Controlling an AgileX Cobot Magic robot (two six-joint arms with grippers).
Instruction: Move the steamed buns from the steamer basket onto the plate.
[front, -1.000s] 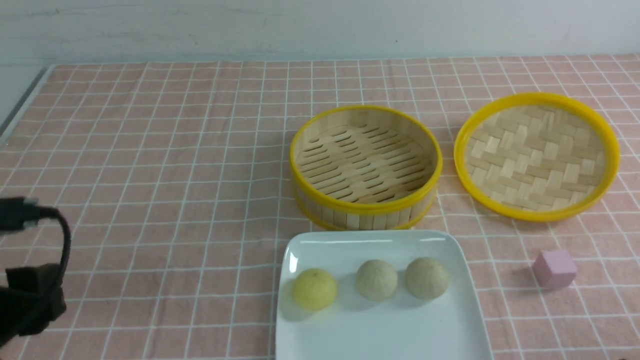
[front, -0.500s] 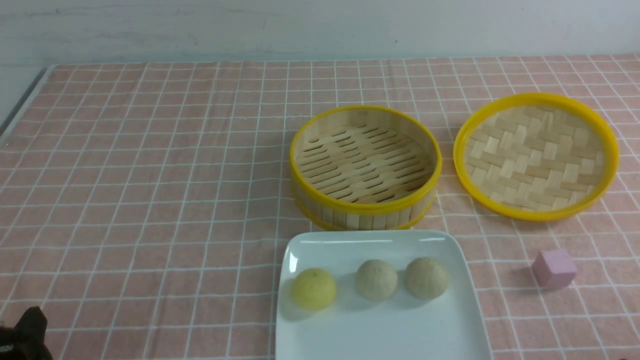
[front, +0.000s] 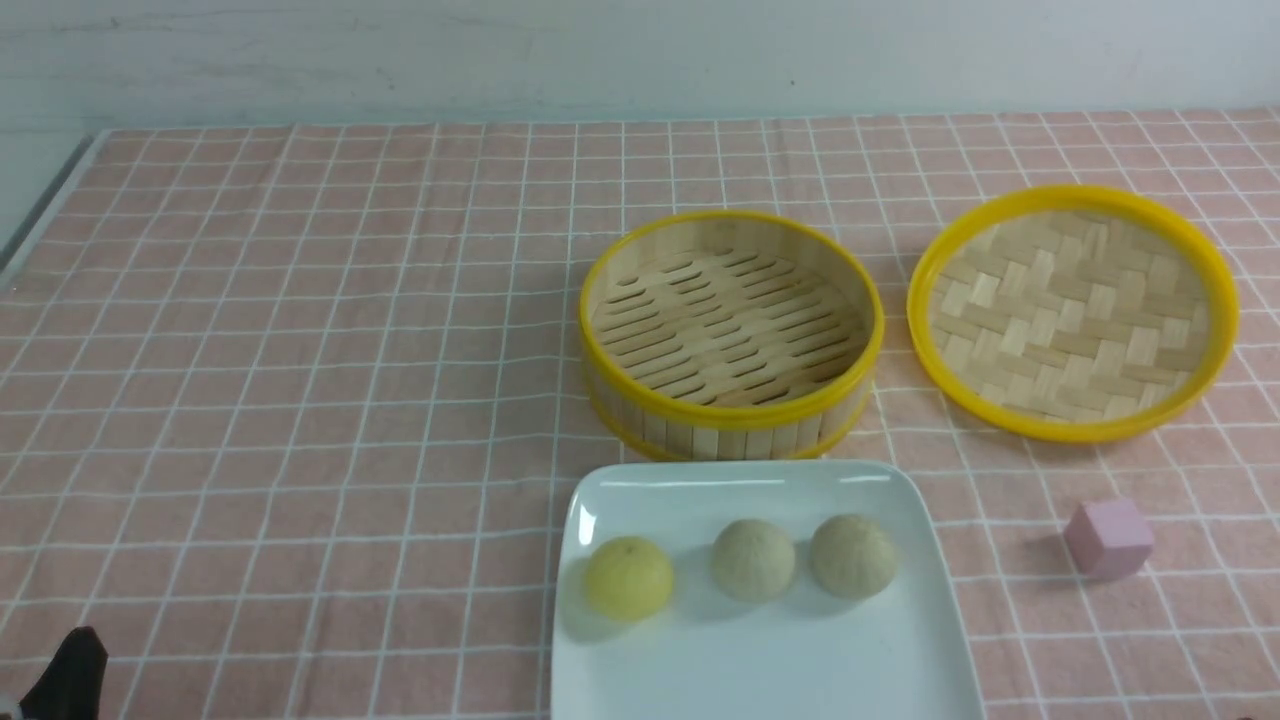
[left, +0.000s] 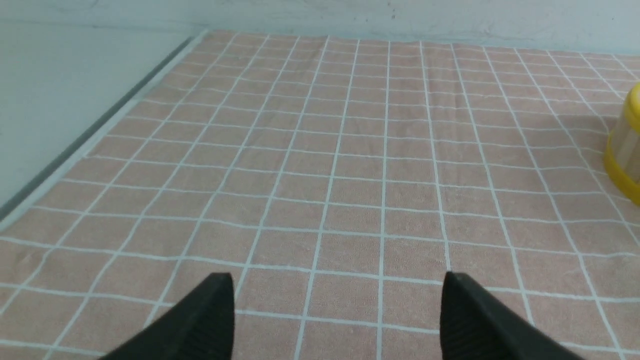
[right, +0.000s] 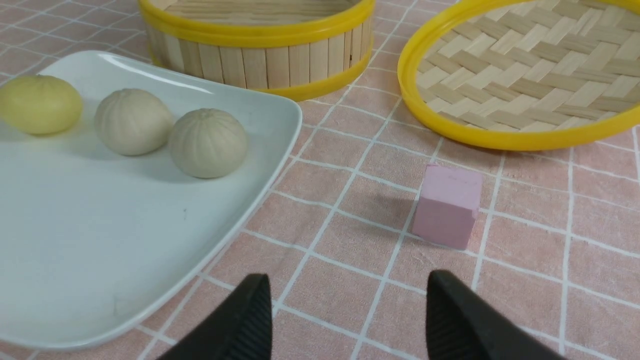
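All three steamed buns lie in a row on the white plate (front: 760, 665): a yellow one (front: 629, 577) and two beige ones (front: 753, 559) (front: 853, 556). Just behind the plate, the steamer basket (front: 732, 405) holds nothing. My left gripper (left: 336, 285) is open over bare cloth far to the left, with only the basket's edge (left: 625, 145) in its view. My right gripper (right: 348, 280) is open and empty above the cloth, near the plate's (right: 100, 225) right corner. The nearest bun (right: 207, 142) lies apart from it.
The woven lid (front: 1073, 312) lies right of the basket. A pink cube (front: 1108, 538) sits right of the plate, just ahead of the right gripper (right: 448, 205). A black part of the left arm (front: 72, 680) shows at the front-left corner. The cloth's left edge runs along a grey strip (left: 75, 150).
The left arm has drawn back toward the front-left corner and is now almost out of the front view. The buns, basket and plate have not moved.
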